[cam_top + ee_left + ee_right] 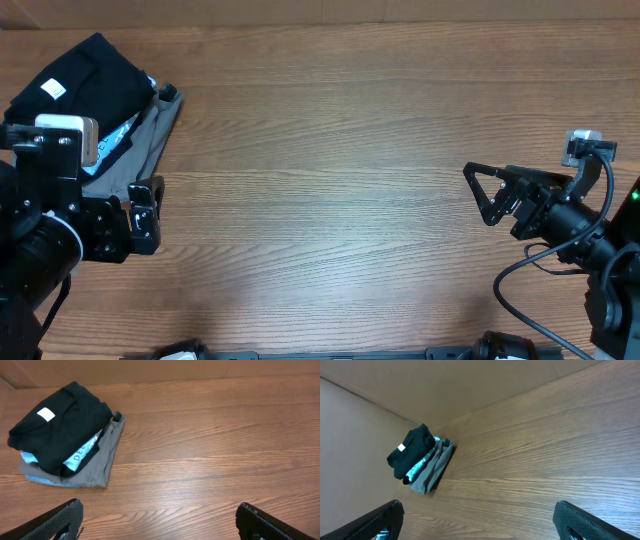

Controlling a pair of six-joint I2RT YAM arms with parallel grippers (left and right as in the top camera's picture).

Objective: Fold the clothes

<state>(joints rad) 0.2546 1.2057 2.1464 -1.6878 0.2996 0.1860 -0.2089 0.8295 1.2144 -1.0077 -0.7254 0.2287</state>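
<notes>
The black T-shirt (85, 80) lies folded on top of a pile at the table's far left corner, its small white tag facing up. It also shows in the left wrist view (60, 422) and in the right wrist view (410, 450). My left gripper (146, 215) is open and empty, just in front of the pile. My right gripper (490, 192) is open and empty at the right side of the table, far from the pile. In the wrist views the fingers of the left gripper (160, 522) and the right gripper (480, 520) are spread wide over bare wood.
Under the black T-shirt lie a light blue lettered shirt (80, 455) and a grey folded garment (97, 462). The wooden table (330, 200) stretches between the arms. A brown wall (395, 390) stands behind the pile.
</notes>
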